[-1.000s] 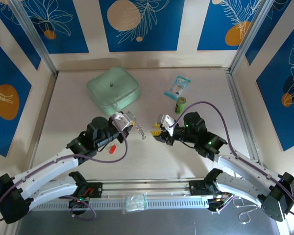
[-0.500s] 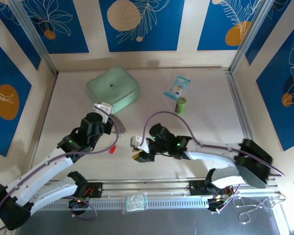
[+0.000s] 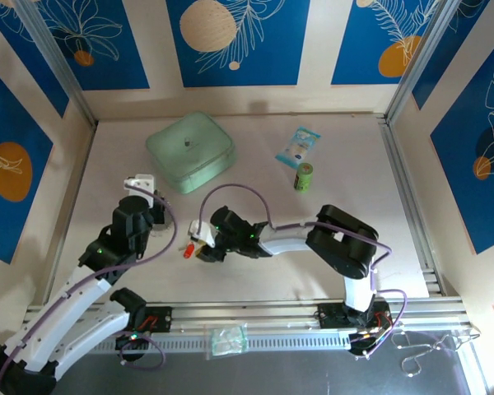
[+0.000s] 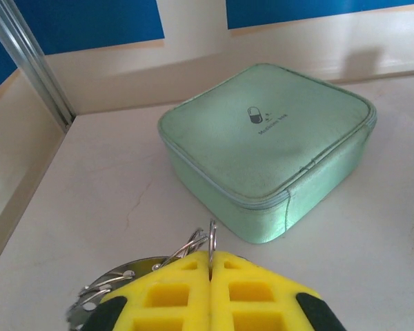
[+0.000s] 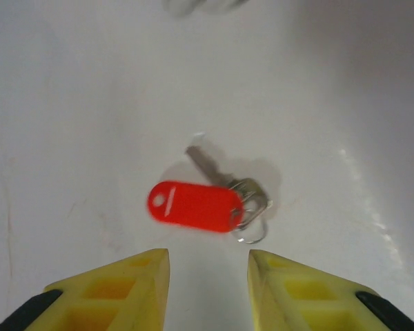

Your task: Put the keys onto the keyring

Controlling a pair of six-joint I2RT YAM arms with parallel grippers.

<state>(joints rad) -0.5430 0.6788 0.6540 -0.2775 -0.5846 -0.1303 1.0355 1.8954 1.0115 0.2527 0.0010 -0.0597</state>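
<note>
My left gripper (image 4: pixel 210 256) is shut on the keyring (image 4: pixel 212 238): a thin metal loop stands up between the yellow fingers, and silvery wire pieces (image 4: pixel 100 289) fan out lower left. From above, the left gripper (image 3: pixel 145 184) sits just left of the mint pouch. The red key (image 5: pixel 195 205) lies flat on the table with its metal blade (image 5: pixel 208 165) and a small split ring (image 5: pixel 252 231). My right gripper (image 5: pixel 208 265) hovers open just short of it, touching nothing. In the top view the right gripper (image 3: pixel 202 245) is next to the red key (image 3: pixel 187 252). The green key is out of view.
The mint-green square pouch (image 3: pixel 189 152) lies at the back left, directly ahead of the left gripper (image 4: pixel 269 148). A small green upright cylinder (image 3: pixel 304 176) and a blue-white packet (image 3: pixel 299 146) stand at the back right. Metal frame rails border the table.
The right arm swung left across the table and now hovers over the red key. The left arm drew back left toward the pouch, carrying the keyring.
</note>
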